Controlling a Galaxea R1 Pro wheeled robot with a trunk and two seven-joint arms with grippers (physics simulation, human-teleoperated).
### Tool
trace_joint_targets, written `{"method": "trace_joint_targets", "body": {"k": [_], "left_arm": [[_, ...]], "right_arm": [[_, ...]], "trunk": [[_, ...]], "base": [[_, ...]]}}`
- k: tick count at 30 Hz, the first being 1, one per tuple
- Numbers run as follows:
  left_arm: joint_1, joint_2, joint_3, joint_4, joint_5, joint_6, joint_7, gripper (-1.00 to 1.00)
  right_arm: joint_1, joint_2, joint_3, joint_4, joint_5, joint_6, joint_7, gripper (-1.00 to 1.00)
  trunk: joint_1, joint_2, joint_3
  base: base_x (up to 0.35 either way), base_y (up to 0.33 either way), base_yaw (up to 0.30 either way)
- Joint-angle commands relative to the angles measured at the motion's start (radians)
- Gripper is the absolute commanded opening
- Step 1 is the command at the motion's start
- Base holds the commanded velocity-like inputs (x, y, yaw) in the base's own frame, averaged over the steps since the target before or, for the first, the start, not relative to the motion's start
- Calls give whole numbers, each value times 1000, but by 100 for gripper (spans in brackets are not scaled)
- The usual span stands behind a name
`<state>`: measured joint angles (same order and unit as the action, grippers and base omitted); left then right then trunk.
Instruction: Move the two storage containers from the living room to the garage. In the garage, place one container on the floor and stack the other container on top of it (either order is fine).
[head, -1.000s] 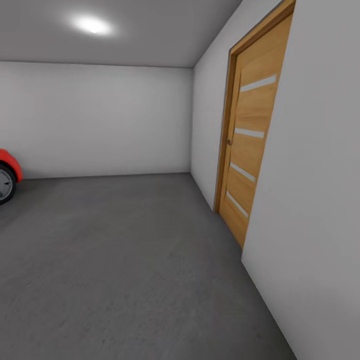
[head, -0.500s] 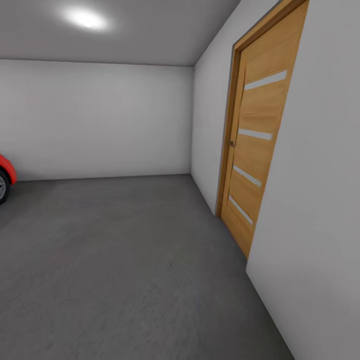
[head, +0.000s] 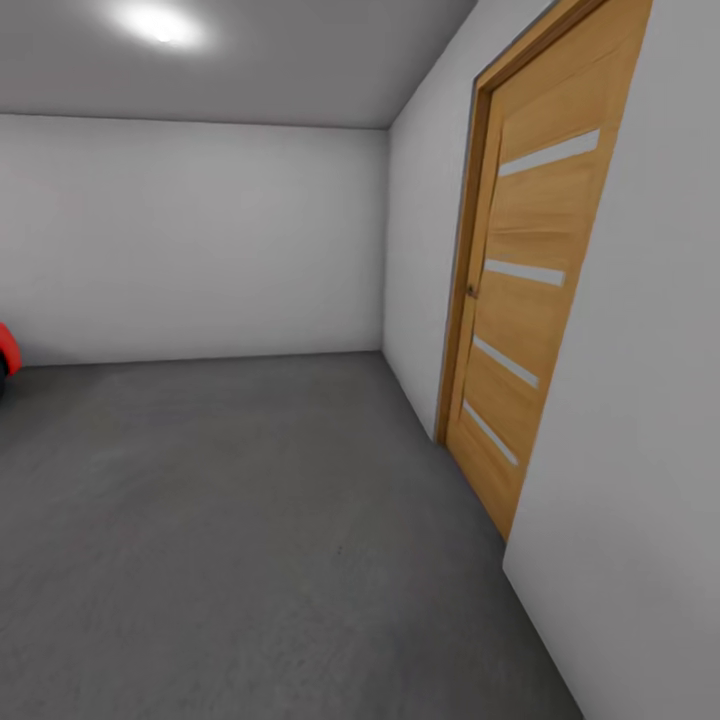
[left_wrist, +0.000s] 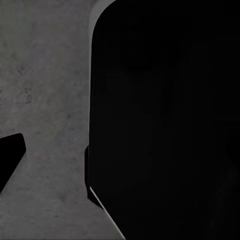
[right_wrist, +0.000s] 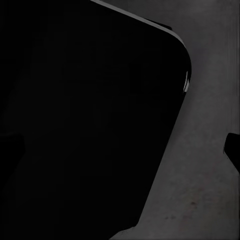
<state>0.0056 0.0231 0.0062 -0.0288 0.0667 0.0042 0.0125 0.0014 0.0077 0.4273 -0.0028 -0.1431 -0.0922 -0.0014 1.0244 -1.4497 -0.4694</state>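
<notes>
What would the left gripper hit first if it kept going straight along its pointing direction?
Probably the grey concrete floor, seen beyond a fingertip in the left wrist view. A large black body sits close beside that line; depth is unclear, so it could graze that first.
</notes>
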Motion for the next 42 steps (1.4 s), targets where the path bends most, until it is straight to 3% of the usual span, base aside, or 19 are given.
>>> {"method": "trace_joint_targets", "body": {"k": [1,42], "left_arm": [[1,0,0,-2,7,0,1,100],[1,0,0,-2,7,0,1,100]], "right_arm": [[0,0,8,0,-10,-3,0,100],[0,0,8,0,-10,-3,0,100]], "trunk": [[1,0,-1],[1,0,-1]], "base": [[328,0,0],[328,0,0]]}}
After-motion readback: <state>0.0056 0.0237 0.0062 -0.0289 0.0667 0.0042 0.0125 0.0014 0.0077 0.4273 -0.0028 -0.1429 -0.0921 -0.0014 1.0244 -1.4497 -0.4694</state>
